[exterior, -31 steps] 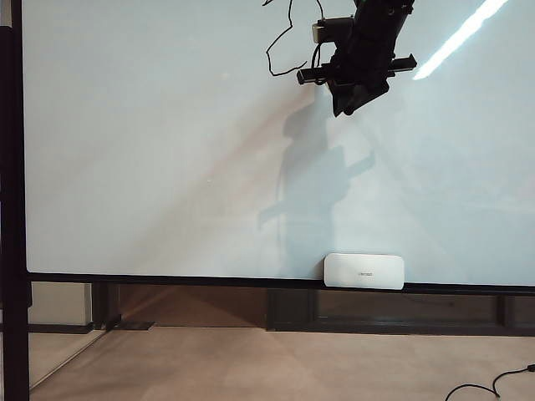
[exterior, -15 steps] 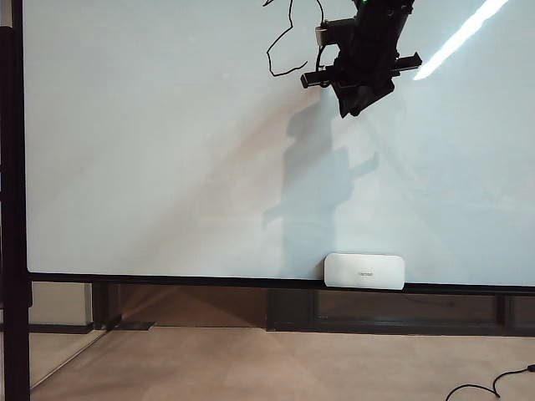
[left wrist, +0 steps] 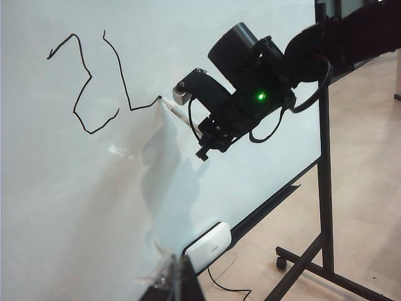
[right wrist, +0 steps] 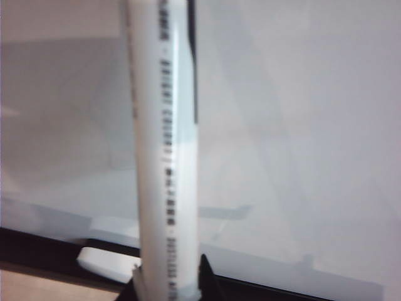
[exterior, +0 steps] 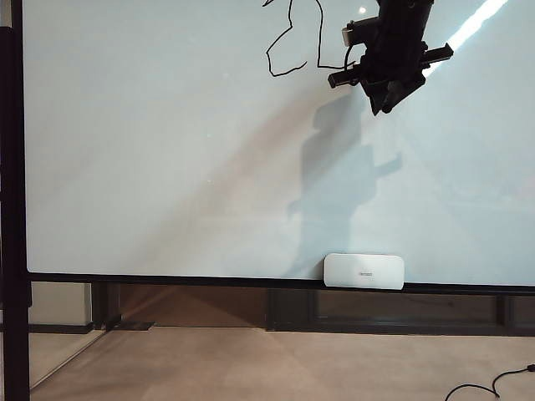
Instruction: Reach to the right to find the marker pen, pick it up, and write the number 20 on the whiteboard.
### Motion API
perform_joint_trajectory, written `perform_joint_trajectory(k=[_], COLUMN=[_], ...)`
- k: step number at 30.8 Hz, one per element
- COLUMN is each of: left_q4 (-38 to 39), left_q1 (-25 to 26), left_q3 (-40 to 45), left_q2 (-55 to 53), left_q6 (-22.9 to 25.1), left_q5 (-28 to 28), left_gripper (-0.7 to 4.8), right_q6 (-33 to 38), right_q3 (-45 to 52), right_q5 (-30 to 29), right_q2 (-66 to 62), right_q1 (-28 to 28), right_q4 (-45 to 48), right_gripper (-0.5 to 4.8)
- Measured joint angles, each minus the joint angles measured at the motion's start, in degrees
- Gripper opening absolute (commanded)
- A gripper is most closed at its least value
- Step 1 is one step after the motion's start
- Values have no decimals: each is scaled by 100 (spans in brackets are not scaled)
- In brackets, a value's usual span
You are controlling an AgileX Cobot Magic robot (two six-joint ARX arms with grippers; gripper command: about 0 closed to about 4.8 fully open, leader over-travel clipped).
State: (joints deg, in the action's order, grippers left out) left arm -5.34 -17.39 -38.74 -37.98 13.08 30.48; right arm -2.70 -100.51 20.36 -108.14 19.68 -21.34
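Black ink now runs further across the large glossy pale bluish-white whiteboard [exterior: 167,150] than it did a second ago: the bottom stroke of the second figure has lengthened to the right, and the black right gripper [exterior: 386,100] has travelled rightward along the top of the board with it, its grey shadow sliding the same way. The small white rounded-rectangle eraser [exterior: 364,271] has stayed on the bottom ledge.

The thin black hand-drawn number 20 [left wrist: 100,88] is unfinished: a wobbly angular "2" stands complete, and beside it only a long downward stroke and a short base line of the "0" are drawn. It sits high on the whiteboard [left wrist: 75,207], near the upper edge in the exterior view.

The right gripper [left wrist: 188,116] is closed on the slim white marker pen [left wrist: 177,113], whose tip touches the board at the end of the base line. In the right wrist view the white marker pen [right wrist: 164,157], printed with a row of dark small text, stands between the dark jaws, with the eraser [right wrist: 106,263] below.

The left gripper [left wrist: 178,285] shows only as dark blurred tips well away from the writing; it is fully shut, holding nothing
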Motion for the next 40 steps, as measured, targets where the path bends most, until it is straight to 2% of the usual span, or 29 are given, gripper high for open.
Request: perform_joint_trajectory(k=[5, 9, 11, 14, 18, 24, 29, 32, 40], left_q4=[2, 2, 2, 2, 2, 2, 0, -2, -2], left_q1=[0, 0, 0, 0, 0, 0, 0, 0, 0], left_q3=[0, 0, 0, 0, 0, 0, 0, 0, 0], left_q2=[0, 0, 0, 0, 0, -2, 0, 0, 0], left_q6=[0, 0, 0, 0, 0, 0, 0, 0, 0], left_q5=[-2, 0, 2, 0, 0, 0, 0, 0, 0], left_gripper=[-5, -5, -5, -5, -5, -5, -5, -5, -5], right_q6=[55, -107, -380, -520, -514, -514, -503, -424, -409], right_q3=[7, 7, 2, -20, -37, -282, -1189, -1191, -1202], right_q5=[-422, -693, -778, -905, -719, -656, -643, -529, -426], right_q2=[223, 610, 866, 953, 909, 542, -26, -50, -50], right_q1=[31, 299, 544, 616, 551, 522, 494, 483, 367], right_q4=[-203, -192, 221, 918, 1287, 1287, 940, 623, 581], right_gripper=[-2, -2, -2, -2, -2, -2, -2, -2, -2])
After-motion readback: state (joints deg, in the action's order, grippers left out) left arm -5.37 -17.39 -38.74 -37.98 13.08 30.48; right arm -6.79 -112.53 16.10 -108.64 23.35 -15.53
